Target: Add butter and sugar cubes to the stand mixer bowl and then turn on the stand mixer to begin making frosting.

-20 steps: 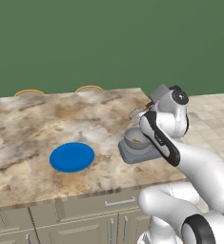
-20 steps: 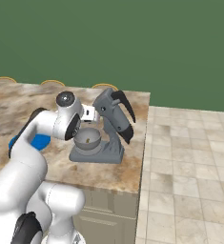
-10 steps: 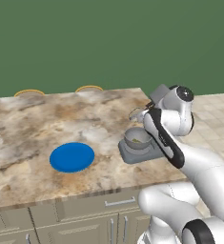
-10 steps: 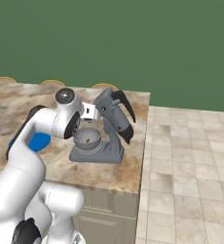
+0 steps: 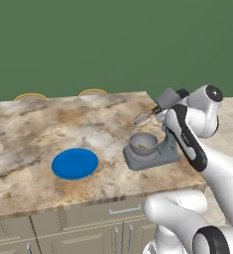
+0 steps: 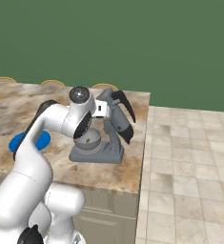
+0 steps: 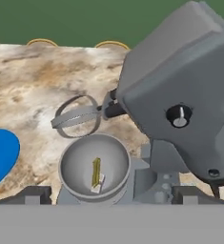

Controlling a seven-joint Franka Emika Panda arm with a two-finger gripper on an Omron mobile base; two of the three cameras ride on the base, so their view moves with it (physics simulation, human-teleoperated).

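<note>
Hand (image 7: 106, 193) spread wide, empty, slightly nearer stand mixer (image 7: 180, 105), butter (image 7: 96, 171) apparently unmoved in bowl (image 7: 73, 159)

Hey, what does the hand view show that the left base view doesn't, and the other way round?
Hand view: the butter and a sugar cube lying in the stand mixer bowl, plus a dial on the stand mixer head.

Left base view: the whole blue plate and the cabinet fronts.

Both: mixer, bowl, whisk, marble counter.

Matte grey stand mixer (image 7: 180, 95) with black knob; smooth grey metal bowl (image 7: 73, 164) holding yellow-tan butter stick (image 7: 96, 171); round blue plate (image 5: 75, 163); brown-veined marble counter (image 5: 33, 129) (green wall behind).
</note>
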